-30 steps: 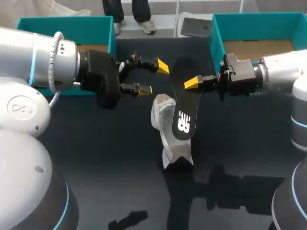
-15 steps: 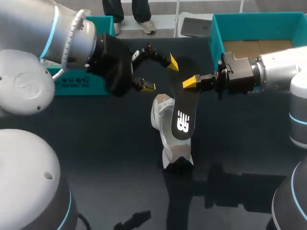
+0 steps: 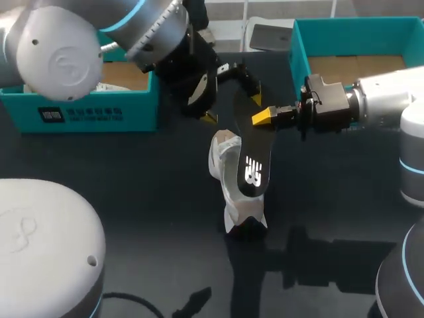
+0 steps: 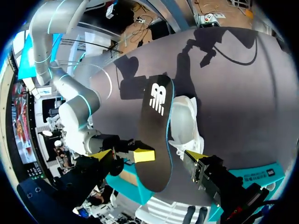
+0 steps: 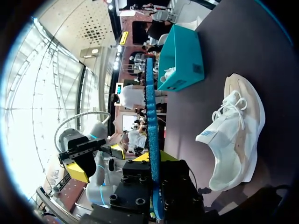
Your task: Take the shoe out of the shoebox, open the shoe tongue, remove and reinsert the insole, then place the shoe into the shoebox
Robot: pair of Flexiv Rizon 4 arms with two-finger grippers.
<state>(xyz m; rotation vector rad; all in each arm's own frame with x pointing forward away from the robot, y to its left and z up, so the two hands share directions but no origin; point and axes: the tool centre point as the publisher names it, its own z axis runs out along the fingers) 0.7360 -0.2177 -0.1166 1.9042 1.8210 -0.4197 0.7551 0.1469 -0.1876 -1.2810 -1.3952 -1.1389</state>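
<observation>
The right fingers (image 3: pixel 264 116) are pinching the black insole (image 3: pixel 252 156) over the white shoe (image 3: pixel 228 192) lying on the table (image 3: pixel 146 199), while the left fingers (image 3: pixel 211 117) are gaping wide beside the insole's upper end.

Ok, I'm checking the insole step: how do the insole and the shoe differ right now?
The insole is black, thin and flat; the shoe is white and beige, and bulky. The insole is clamped in the right hand, held above the table; the shoe rests on the table, ungripped. Both are near the table's middle.
</observation>
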